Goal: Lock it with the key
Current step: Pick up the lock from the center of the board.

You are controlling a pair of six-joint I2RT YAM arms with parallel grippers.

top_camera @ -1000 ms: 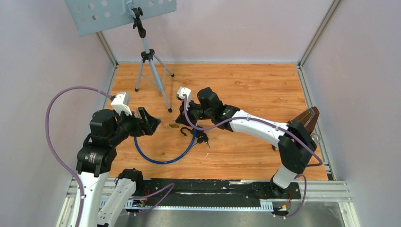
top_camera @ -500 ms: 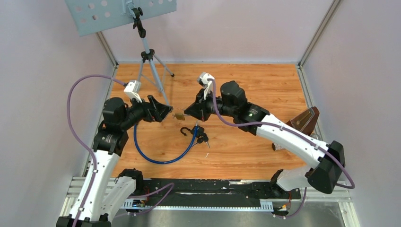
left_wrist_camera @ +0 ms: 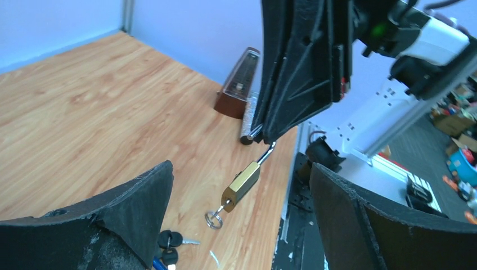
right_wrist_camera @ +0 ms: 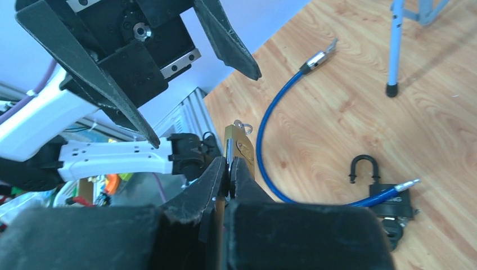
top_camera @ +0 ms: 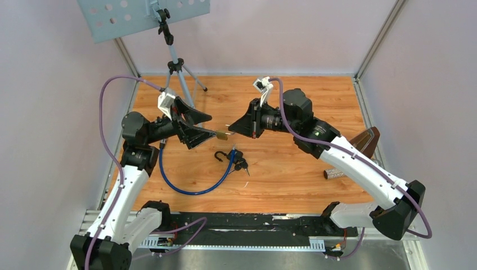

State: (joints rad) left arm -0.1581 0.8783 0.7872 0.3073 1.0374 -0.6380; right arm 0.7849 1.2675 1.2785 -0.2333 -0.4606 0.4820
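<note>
A small brass padlock (top_camera: 221, 135) hangs in the air above the wooden floor, and my right gripper (top_camera: 230, 129) is shut on its steel shackle. The key (left_wrist_camera: 224, 208) sticks out of the lock's lower end with a bare ring (left_wrist_camera: 214, 219) on it. In the right wrist view the padlock (right_wrist_camera: 239, 147) juts past the right gripper (right_wrist_camera: 229, 163). My left gripper (top_camera: 205, 130) stands open facing it, its fingers (left_wrist_camera: 140, 197) spread either side of the padlock (left_wrist_camera: 243, 183) without touching.
Below lie a black padlock (top_camera: 230, 156) on a blue cable loop (top_camera: 185, 188) and black-headed keys (top_camera: 242, 165). A music-stand tripod (top_camera: 179, 73) stands at the back left. A brown metronome (top_camera: 364, 143) and a silver cylinder (top_camera: 334, 174) sit at the right.
My right gripper has raised the brass padlock higher in the air and drawn it up and right. The left arm has risen and swung its open gripper in around the padlock.
</note>
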